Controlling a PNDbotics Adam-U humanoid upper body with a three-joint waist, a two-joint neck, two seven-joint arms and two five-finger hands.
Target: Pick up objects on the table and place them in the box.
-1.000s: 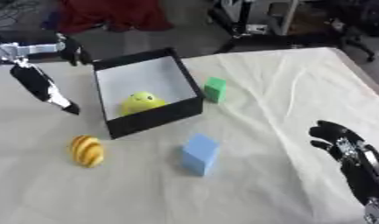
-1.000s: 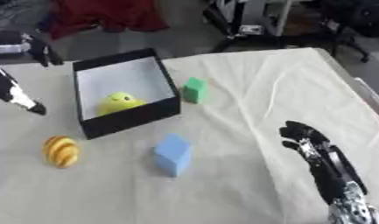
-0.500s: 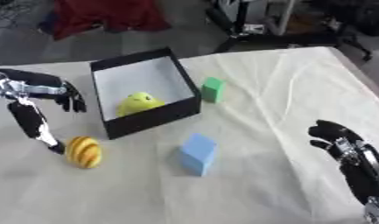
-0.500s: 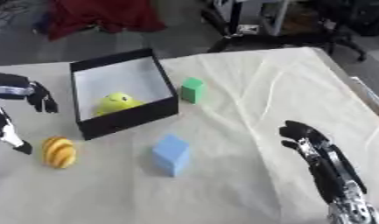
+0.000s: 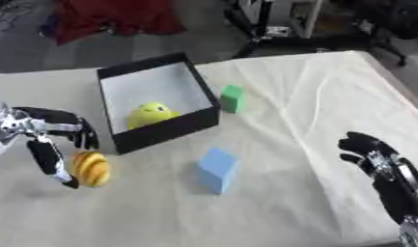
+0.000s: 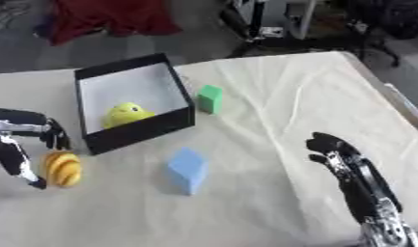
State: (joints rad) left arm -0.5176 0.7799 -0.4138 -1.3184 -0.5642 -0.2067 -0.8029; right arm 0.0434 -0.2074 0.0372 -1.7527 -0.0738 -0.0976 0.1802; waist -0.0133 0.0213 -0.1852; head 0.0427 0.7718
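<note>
Striped ball (image 5: 92, 168): orange and yellow, on the cloth just left of the box (image 5: 157, 137), set between the left hand's thumb and fingers.
Left hand (image 5: 51, 137): spread wide around the ball, thumb low on its left side, fingers arched over its top; contact cannot be told.
Right hand (image 6: 340, 158): idle at lower right, fingers relaxed, holding nothing.
Box: black, open, a yellow toy (image 5: 150, 114) inside.
Blue block (image 5: 216, 169): on the cloth in front of the box.
Green block (image 5: 232, 98): just right of the box.

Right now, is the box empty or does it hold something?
Not empty. The box holds one yellow toy against its near wall; the striped ball, blue block and green block lie outside.
</note>
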